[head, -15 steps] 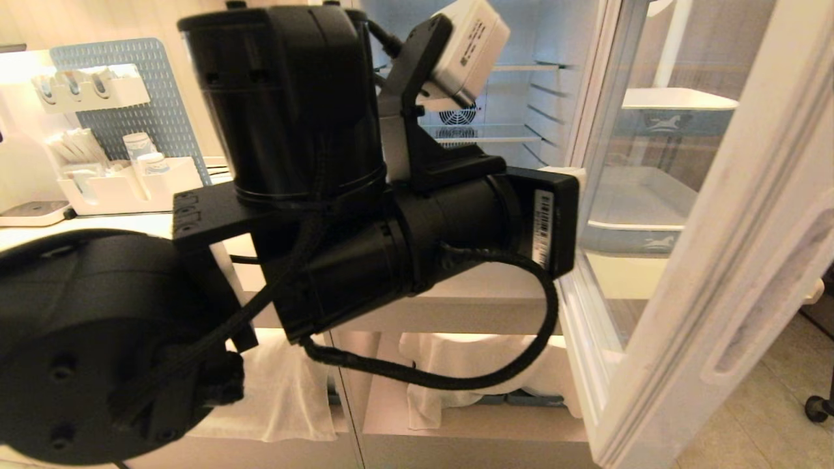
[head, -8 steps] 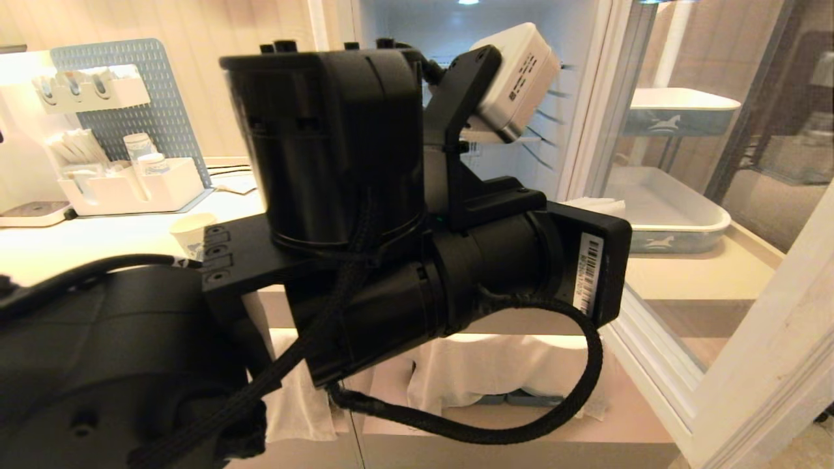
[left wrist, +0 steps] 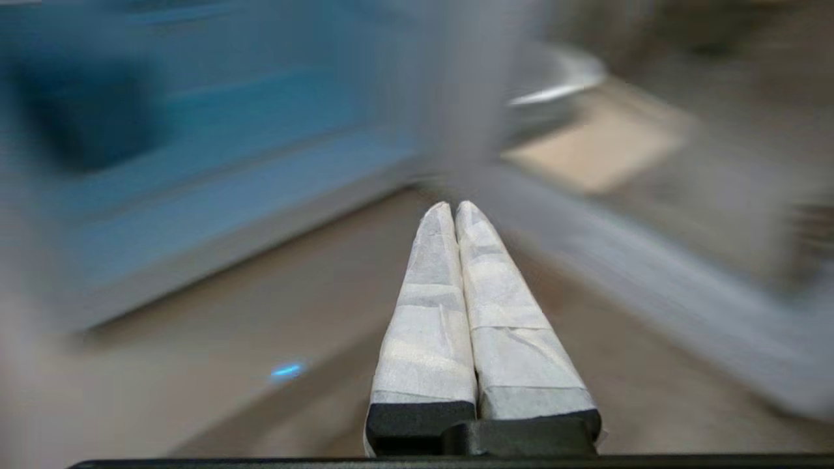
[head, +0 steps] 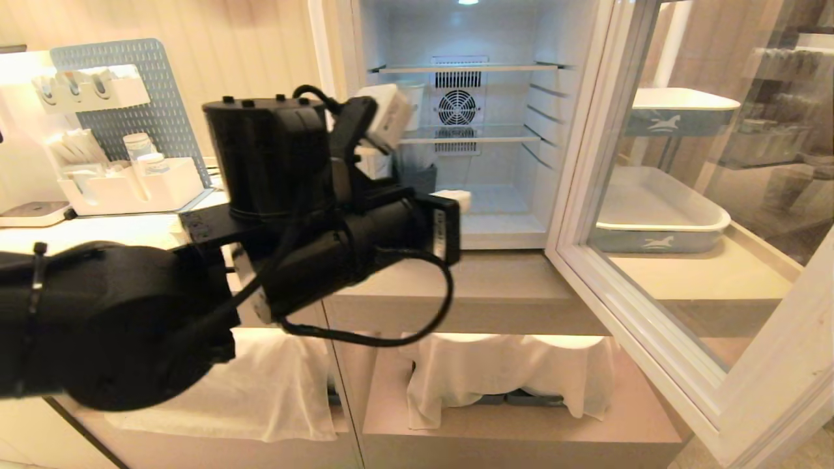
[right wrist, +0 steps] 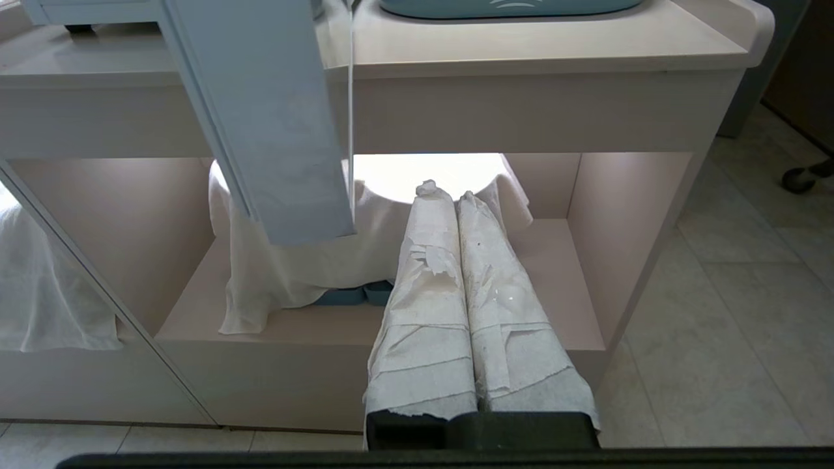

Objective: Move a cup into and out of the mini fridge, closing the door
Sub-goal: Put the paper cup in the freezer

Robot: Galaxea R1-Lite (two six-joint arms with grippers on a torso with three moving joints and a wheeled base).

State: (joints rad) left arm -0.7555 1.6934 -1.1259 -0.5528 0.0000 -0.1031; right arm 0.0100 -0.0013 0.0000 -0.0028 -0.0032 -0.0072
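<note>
mini fridge [head: 456,124]: white boxy cabinet, lit inside, smooth plastic walls, thin clear glass shelves, round fan grille on the back wall; it stands on the desk straight ahead of the left claw.
door [head: 658,312]: swung wide open, off to the right of the left claw; wide pale frame around clear tinted glass, long straight edges, the lower corner reaching out past the desk front.
cup: not surely seen; a pale cylinder shows inside the fridge just beyond the left wrist camera, half hidden, and i cannot tell whether it is the cup.
left claw [left wrist: 454,207]: two tapered fingers wrapped in white tape, pressed tip to tip with nothing between them; it points at the fridge's open front, over bare desk top.
left arm [head: 280,215]: bulky matte-black housings with a looped braided cable, crossing the head view from the left and covering part of the fridge's left wall.
right claw [right wrist: 446,192]: taped fingers, closed together and empty, low in front of the lit shelf under the desk.
desk [head: 495,286]: smooth pale beige slab with a square front edge; an open strip lies in front of the fridge mouth.
tray [head: 658,225]: shallow rounded white and grey-blue tray with a horse print, seen through the door glass, well right of the left claw.
cloths [head: 495,368]: white draped fabric on the shelf below.
</note>
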